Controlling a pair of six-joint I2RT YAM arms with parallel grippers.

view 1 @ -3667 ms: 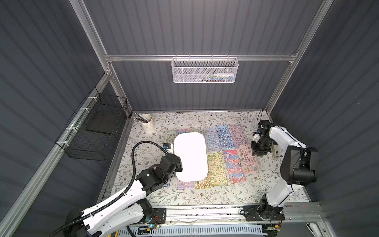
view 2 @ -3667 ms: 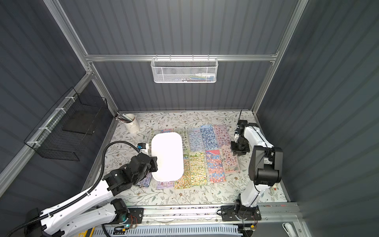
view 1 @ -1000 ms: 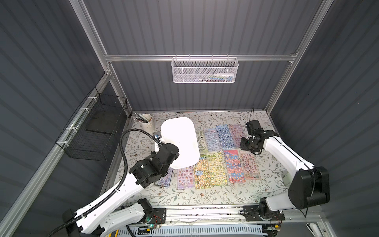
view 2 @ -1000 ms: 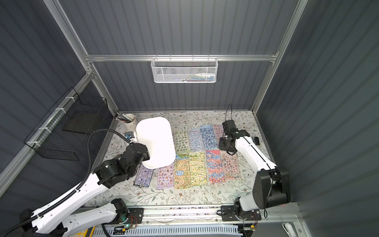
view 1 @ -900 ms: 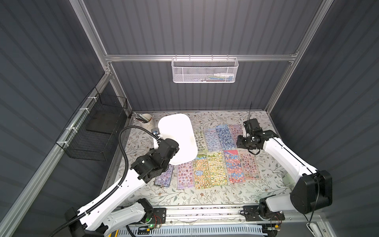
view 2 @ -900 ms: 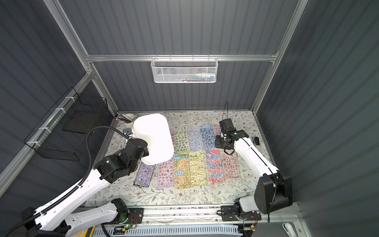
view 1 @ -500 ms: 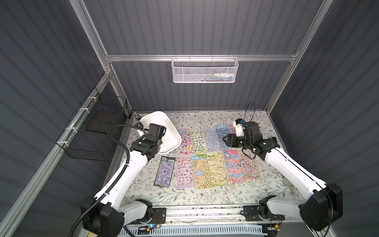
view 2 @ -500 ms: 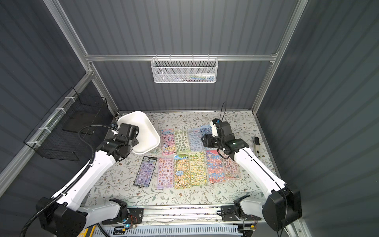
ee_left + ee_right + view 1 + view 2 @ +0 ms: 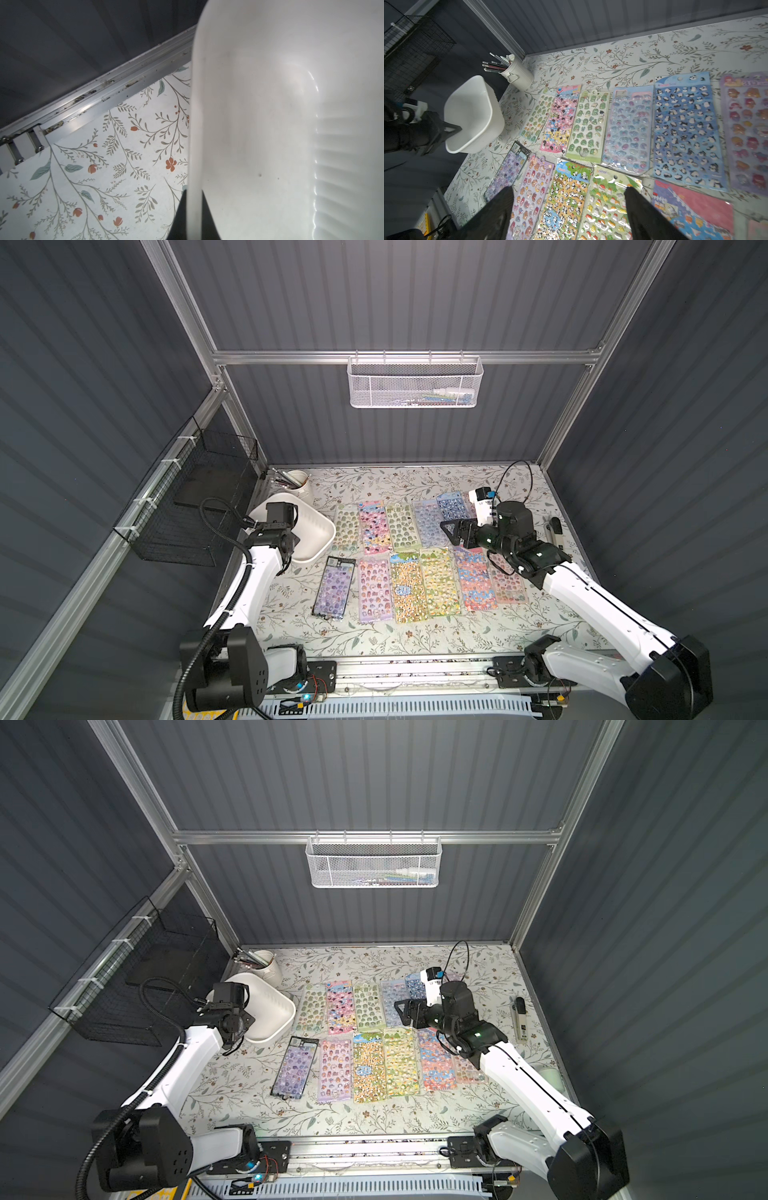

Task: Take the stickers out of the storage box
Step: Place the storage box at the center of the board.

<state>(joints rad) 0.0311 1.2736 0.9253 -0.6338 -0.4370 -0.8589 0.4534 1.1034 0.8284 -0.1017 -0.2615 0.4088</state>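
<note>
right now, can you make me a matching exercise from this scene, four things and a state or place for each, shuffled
1. storage box
2. stickers
3. right gripper
4. pencil cup

a. open, holding nothing
b. lying flat in two rows
c. clamped at its rim by the left gripper
d. upright near the back wall

Pairs: 1-c, 2-b, 3-a, 4-d

Enclosed robot lab cell, dark ribbed wall panels in aluminium frame, floral-print tabletop, white mesh basket on far wall, black wire basket at left, left arm and right arm on near rail.
</note>
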